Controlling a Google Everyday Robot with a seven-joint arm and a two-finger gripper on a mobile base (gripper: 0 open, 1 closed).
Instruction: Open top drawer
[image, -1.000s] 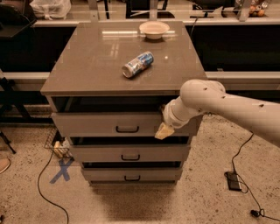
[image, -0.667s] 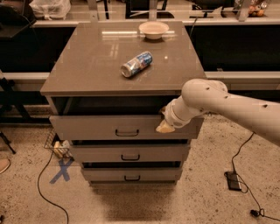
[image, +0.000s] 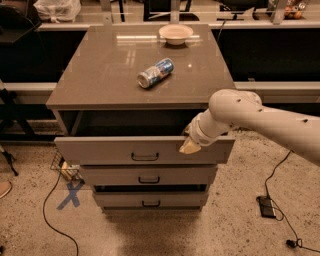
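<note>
The top drawer (image: 100, 150) is the widest of three grey drawers, with a small black bar handle (image: 145, 157) at its centre. It stands pulled out from the cabinet, with a dark gap behind its front. My gripper (image: 190, 145) is at the upper edge of the drawer front, to the right of the handle. My white arm (image: 260, 120) reaches in from the right.
A tipped can (image: 155, 73) and a pale bowl (image: 175, 33) lie on the cabinet top (image: 100, 75). Two narrower drawers (image: 148, 176) sit below. Cables and a power brick (image: 267, 206) lie on the floor at right, a blue X mark (image: 70, 194) at left.
The top drawer has slid further out toward the camera, and my gripper has closed at its front edge.
</note>
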